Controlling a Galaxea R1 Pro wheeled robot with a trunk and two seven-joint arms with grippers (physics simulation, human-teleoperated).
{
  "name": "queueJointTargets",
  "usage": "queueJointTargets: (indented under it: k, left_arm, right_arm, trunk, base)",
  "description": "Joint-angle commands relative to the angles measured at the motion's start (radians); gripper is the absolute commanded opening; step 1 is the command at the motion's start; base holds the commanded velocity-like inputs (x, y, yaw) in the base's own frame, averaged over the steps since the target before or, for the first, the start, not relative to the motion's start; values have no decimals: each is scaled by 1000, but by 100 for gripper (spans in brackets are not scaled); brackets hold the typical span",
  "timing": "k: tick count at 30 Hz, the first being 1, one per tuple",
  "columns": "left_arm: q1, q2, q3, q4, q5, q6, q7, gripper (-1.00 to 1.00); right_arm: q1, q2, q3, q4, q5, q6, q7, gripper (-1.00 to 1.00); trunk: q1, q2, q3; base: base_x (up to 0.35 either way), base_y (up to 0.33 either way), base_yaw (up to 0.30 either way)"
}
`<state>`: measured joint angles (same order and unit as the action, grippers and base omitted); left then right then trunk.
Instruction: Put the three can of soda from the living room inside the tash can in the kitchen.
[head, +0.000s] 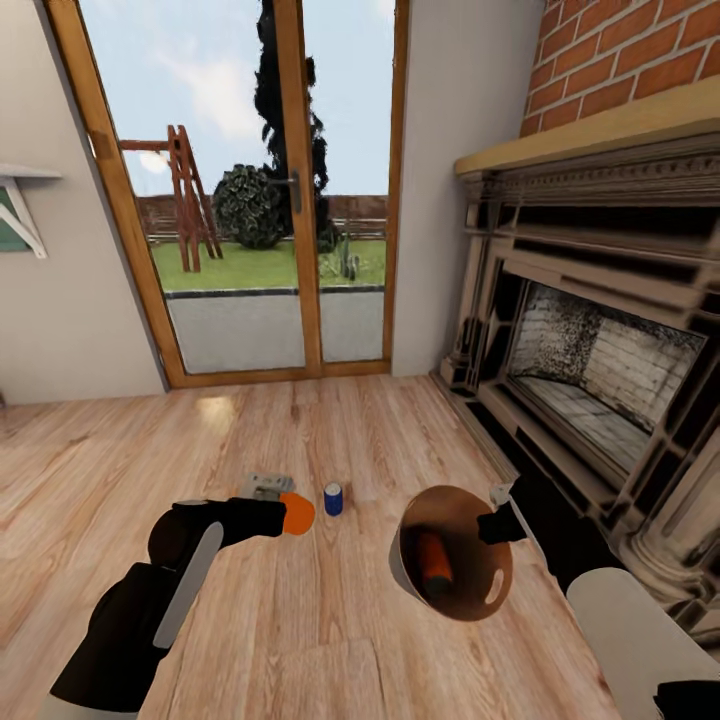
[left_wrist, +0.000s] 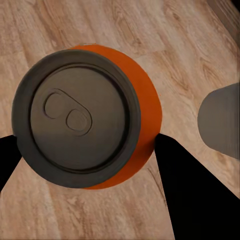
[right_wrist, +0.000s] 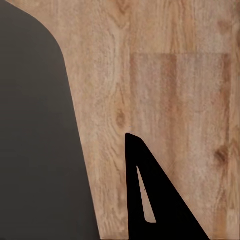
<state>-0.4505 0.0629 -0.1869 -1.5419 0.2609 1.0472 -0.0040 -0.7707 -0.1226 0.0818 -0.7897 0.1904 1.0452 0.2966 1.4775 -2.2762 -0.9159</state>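
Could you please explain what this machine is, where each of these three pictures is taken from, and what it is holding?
This is a simulated two-armed wheeled robot in a living room with a brick fireplace and wood-framed glass doors. The large picture comes from a camera on its head, looking down over both arms. The other two come from cameras at each wrist, looking along the fingers.

The left gripper is closed around a bright orange drink can; its wrist camera looks straight down at the can's grey top, with dark fingers on either side.

The right gripper grips the rim of a round copper-coloured bin, tilted toward the camera. A second orange can lies inside it.

A small dark blue can with a silver top stands upright on the wood floor, untouched.
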Motion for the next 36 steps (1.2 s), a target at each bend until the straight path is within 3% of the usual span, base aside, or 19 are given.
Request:
queueJointTargets:
  k: [1,7,9,14,16,19,25,36]
  left_arm:
    - [0,0,-6,-3,-2,0,0,-100]
    - [1,1,-30,-18,0,0,-5,-100]
    - [1,6,-37,-31,0,0,-60,-100]
    - [1,26,-39,-38,0,0,-132,-100]
    - [1,49,-39,-42,1,0,-222,-100]
    - [1,71,-39,-44,1,0,-308,-100]
    - [1,90,-39,-47,1,0,-469,-100]
    - [1,92,-65,-49,0,0,-612,-100]
  right_arm:
    - [0,1,0,2,-19,2,0,-100]
    - [-1,6,1,8,-18,2,-4,-100]
    - [-1,8,5,10,-17,2,-6,-100]
    - [-1,8,14,11,-17,2,-6,-100]
    - [-1,8,17,17,-17,2,-7,-100]
    - [-8,9,18,37,-17,2,-7,-100]
    - [-38,20,36,91,-16,2,-8,-100]
    - [-42,55,72,141,-16,2,-55,-100]
  trunk:
    - [-4,7,3]
    - [-27,49,22]
    - [-35,63,28]
    - [-54,98,44]
    - [-61,112,50]
    - [-73,133,60]
    - [-96,175,79]
    - [-138,252,113]
  base:
    - [0,0,0]
    - [0,0,0]
    - [0,0,0]
    - [0,0,0]
    - [0,0,0]
    - [0,0,0]
    - [0,0,0]
    - [0,0,0]
